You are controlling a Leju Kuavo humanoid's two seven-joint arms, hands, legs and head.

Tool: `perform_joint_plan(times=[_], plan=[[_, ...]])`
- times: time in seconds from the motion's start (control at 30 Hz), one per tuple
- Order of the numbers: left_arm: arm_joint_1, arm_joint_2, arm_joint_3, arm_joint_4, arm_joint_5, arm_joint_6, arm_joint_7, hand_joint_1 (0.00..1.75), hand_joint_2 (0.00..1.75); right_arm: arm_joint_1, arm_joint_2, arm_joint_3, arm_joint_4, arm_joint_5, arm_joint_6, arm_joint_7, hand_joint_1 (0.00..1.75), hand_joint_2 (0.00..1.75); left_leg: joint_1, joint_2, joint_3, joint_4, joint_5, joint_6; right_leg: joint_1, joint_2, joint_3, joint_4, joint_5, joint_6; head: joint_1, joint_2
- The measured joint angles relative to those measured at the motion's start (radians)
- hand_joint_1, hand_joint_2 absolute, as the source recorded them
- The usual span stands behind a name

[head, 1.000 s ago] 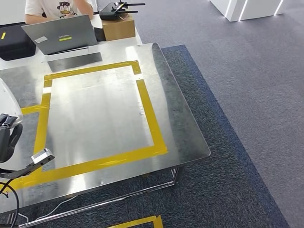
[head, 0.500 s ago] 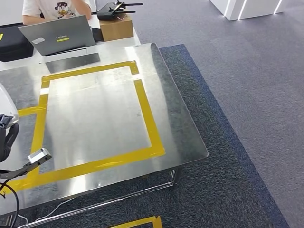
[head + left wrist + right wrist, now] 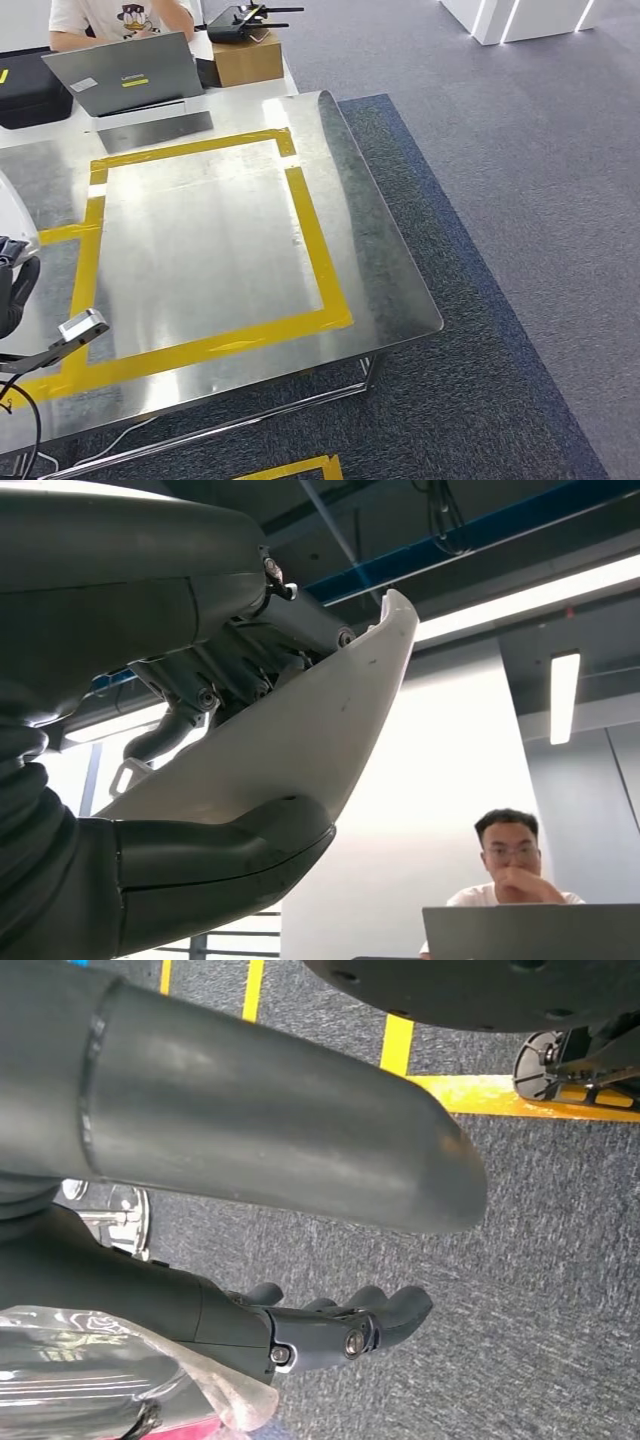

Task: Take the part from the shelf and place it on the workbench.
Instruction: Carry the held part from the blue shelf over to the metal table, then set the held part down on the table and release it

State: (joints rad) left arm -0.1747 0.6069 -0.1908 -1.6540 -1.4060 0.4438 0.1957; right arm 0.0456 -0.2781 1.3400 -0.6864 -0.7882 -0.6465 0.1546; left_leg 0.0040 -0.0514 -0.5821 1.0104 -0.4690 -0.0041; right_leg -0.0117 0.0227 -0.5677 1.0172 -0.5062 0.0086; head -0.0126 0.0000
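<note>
Left hand grips the white part; lower it flat inside the workbench's yellow tape square, centre frame. Right hand hangs empty, fingers apart.

Left hand: dark grey, ribbed cover at the wrist, thick smooth grey thumb, darker fingers with bare linkages, silver pins and small screws. Right hand: same dark grey, broad rounded thumb with a faint seam ring, slim black fingers with a silver screw at the knuckle. Head view showed a black cable and a grey bracket at the left arm.
</note>
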Motion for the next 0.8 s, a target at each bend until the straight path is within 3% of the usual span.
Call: perform_joint_plan(times=[0.27,0.8], plan=[[-0.042,0.011,-0.012,0.017,0.0,-0.046,0.001,1.75,1.75,-0.01,0.008,0.004,0.021,-0.027,0.035,-0.031,0.0,0.0,0.0,0.0,0.0,0.001,0.0,0.0,0.0,0.0,0.0,0.0,0.0,0.0,0.0,0.0],[-0.213,0.052,-0.127,0.222,-0.031,-0.415,0.09,1.75,1.75,-0.035,0.085,0.012,0.172,-0.072,0.119,-0.088,0.0,0.0,0.0,0.0,0.0,0.001,0.0,0.0,0.0,0.0,0.0,0.0,0.0,0.0,0.0,0.0]])
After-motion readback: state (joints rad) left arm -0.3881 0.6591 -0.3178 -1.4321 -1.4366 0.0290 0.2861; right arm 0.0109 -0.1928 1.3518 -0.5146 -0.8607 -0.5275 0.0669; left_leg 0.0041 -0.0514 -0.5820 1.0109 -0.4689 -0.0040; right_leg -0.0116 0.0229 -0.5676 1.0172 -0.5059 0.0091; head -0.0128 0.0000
